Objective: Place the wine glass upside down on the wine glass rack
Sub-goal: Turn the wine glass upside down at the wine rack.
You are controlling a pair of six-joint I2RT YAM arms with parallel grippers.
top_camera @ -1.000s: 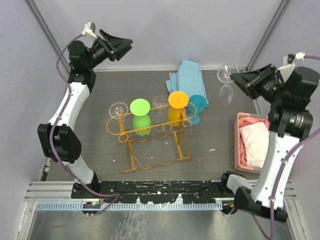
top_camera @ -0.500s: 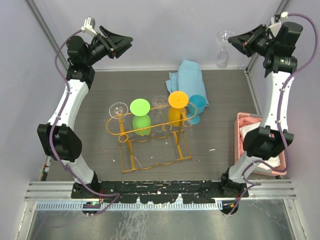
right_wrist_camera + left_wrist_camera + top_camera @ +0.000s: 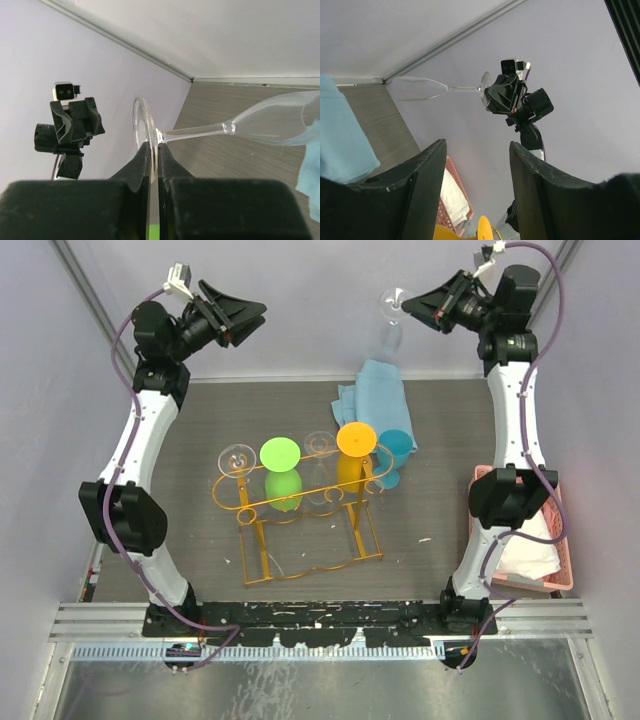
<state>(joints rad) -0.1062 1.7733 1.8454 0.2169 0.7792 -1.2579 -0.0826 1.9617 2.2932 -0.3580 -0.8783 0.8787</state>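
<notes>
Holding the wine glass (image 3: 391,322) by its round foot, the right gripper (image 3: 410,308) is squeezed tight on it in the upper right of the top view. The glass is up in the air, its bowl sticking out away from the fingers. The left gripper (image 3: 256,320) is in the upper left, jaws wide apart with nothing in them. The wine glass rack (image 3: 243,512) stands in the middle of the table (image 3: 180,440), well apart from the glass.
</notes>
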